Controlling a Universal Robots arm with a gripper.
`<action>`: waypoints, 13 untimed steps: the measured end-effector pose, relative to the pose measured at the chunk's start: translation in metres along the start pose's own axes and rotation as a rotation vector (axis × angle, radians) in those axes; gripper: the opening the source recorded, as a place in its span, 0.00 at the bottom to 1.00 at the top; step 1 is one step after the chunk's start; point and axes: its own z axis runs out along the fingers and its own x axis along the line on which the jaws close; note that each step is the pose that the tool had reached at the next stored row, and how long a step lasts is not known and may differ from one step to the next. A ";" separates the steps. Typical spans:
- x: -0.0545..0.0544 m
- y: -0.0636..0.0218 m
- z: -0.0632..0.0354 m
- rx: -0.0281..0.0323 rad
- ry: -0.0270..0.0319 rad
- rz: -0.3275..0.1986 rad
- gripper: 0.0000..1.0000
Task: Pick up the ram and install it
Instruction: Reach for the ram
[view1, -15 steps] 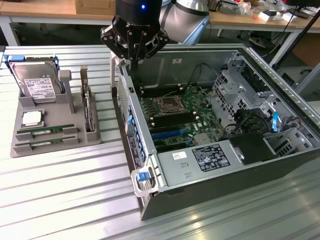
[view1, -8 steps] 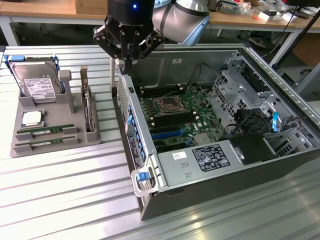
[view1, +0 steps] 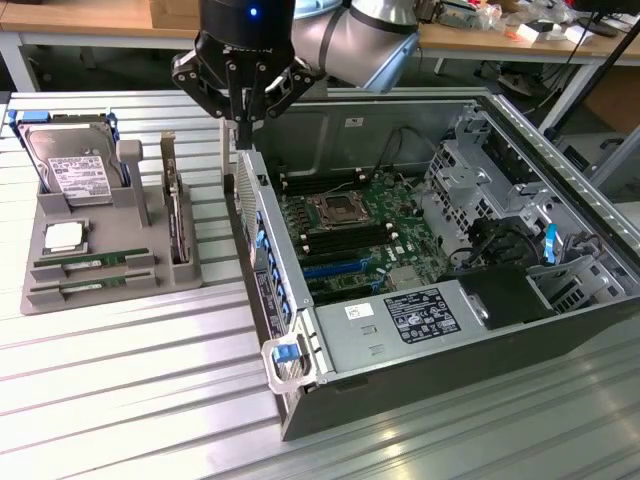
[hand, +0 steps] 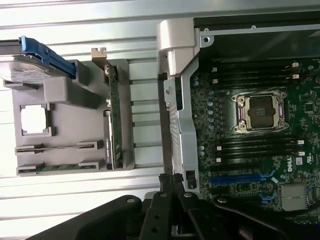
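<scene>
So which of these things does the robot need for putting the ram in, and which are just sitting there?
For the job: ram sticks, gripper, memory slots.
Just lying about: hard drive, silver CPU chip, expansion card.

At the exterior view's left, a gray holder (view1: 120, 230) on the slatted table (view1: 130, 400) carries a hard drive (view1: 70, 165), a square silver chip (view1: 64, 237) and an upright card (view1: 176, 215). An open computer case (view1: 400, 385) lies just beside it on the right, its motherboard (view1: 350, 235) exposed.
</scene>
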 end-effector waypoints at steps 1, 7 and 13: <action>0.004 -0.0003 -0.0001 0.0000 0.0000 0.000 0.11; 0.016 -0.0012 -0.0004 0.0000 0.0000 0.000 0.11; 0.031 -0.0023 -0.0007 -0.0001 0.0001 0.000 0.11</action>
